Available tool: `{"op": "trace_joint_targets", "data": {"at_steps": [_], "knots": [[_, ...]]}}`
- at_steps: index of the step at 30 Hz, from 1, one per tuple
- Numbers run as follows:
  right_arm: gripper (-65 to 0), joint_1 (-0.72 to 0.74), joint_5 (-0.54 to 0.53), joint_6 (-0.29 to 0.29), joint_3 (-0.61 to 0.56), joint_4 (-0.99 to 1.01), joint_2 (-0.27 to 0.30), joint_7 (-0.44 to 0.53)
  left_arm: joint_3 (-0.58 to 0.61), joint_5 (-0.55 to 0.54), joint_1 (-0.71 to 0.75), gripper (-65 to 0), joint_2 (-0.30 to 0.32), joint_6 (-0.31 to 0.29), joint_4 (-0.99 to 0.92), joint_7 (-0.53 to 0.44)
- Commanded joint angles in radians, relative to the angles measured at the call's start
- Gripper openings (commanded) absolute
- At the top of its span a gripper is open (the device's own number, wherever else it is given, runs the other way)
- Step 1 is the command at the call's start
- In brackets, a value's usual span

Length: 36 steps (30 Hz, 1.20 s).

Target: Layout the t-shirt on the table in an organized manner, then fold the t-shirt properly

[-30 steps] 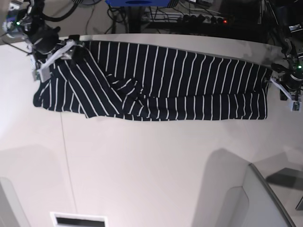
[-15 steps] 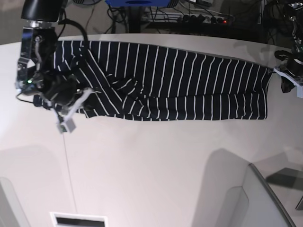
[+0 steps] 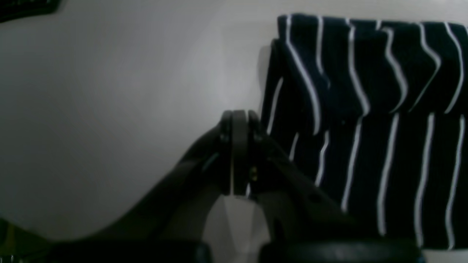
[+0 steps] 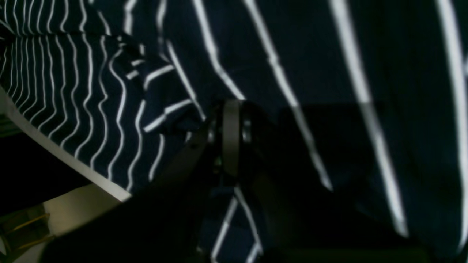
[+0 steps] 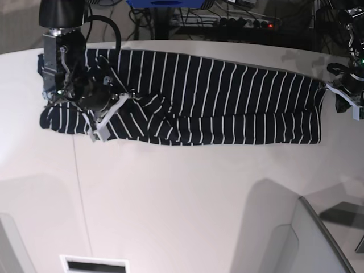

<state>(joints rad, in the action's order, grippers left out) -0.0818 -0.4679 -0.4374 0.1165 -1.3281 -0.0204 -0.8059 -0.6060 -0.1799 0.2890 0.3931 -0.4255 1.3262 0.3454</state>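
Right claw (image 5: 98, 133) closed, over t-shirt (image 5: 227, 96) bunch at 9 o'clock, hold unclear. Left claw (image 3: 236, 120) closed, empty, beside hem. Advise: draw bunch flat along surface (image 5: 187, 199).

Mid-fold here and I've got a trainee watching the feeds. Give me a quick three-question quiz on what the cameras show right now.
1. True or false: the t-shirt is hanging in the air above the table.
2. Which gripper is over the striped cloth: (a) the right gripper, (b) the left gripper?
3. Fill in: in both wrist views the jaws are ___.

Key: 1 false, it lies across the far side of the table; 2 a, the left one is at the shirt's end, over the table; 3 shut.
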Motion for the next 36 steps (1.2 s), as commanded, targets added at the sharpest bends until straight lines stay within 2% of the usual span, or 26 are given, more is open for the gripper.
{"op": "trace_joint_targets", "data": {"at_steps": [1, 5, 6, 8, 9, 10, 12, 14, 15, 18, 25, 30, 36], "knots": [[-64.5, 0.014, -0.018, -0.008, 0.001, -0.04, 0.003, 0.009, -0.007, -0.011, -0.003, -65.0, 0.02, 0.004, 0.019, -0.022], [-64.4, -0.043, -0.018, -0.008, 0.005, -0.241, 0.006, 0.013, -0.015, -0.02, -0.003, -65.0, 0.02, -0.008, 0.031, -0.018], [-64.4, -0.057, -0.018, -0.008, 0.007, -0.296, 0.007, 0.013, -0.015, -0.043, -0.003, -65.0, 0.025, -0.04, 0.036, -0.016], [-64.4, -0.092, -0.018, -0.008, 0.007, -0.394, 0.007, 0.013, -0.019, -0.125, -0.001, -65.0, 0.031, -0.154, 0.028, -0.015], [-64.2, -0.108, -0.018, -0.008, 0.007, -0.426, 0.009, 0.013, -0.021, -0.154, 0.003, -65.0, 0.042, -0.187, 0.028, -0.015], [-64.2, -0.121, -0.016, -0.008, 0.007, -0.456, 0.009, 0.015, -0.03, -0.185, 0.008, -61.1, 0.05, -0.218, 0.026, -0.015], [-64.2, -0.143, -0.016, -0.008, 0.007, -0.48, 0.009, 0.015, -0.041, -0.237, 0.017, -31.9, 0.053, -0.27, 0.014, -0.015], [-64.1, -0.151, -0.016, -0.008, 0.007, -0.472, 0.009, 0.015, -0.035, -0.278, 0.016, -4.1, 0.056, -0.273, -0.003, -0.015], [-64.1, -0.151, -0.016, -0.008, 0.007, -0.466, 0.009, 0.015, -0.033, -0.295, 0.011, 0.0, 0.056, -0.273, -0.015, -0.015], [-64.1, -0.16, -0.016, -0.008, 0.007, -0.446, 0.009, 0.013, -0.032, -0.321, -0.033, 0.0, 0.054, -0.273, -0.09, -0.015], [-64.1, -0.175, -0.016, -0.01, 0.005, -0.446, 0.02, 0.013, -0.032, -0.3, -0.193, 0.0, 0.059, -0.273, -0.354, -0.022], [-64.1, -0.18, -0.016, -0.01, 0.002, -0.446, 0.033, 0.015, -0.03, -0.162, -0.291, 0.0, 0.054, -0.273, -0.432, -0.022], [-64.1, -0.194, -0.016, -0.01, 0.007, -0.449, 0.035, 0.015, -0.018, -0.069, -0.359, 0.0, 0.054, -0.273, -0.595, -0.024]]}}
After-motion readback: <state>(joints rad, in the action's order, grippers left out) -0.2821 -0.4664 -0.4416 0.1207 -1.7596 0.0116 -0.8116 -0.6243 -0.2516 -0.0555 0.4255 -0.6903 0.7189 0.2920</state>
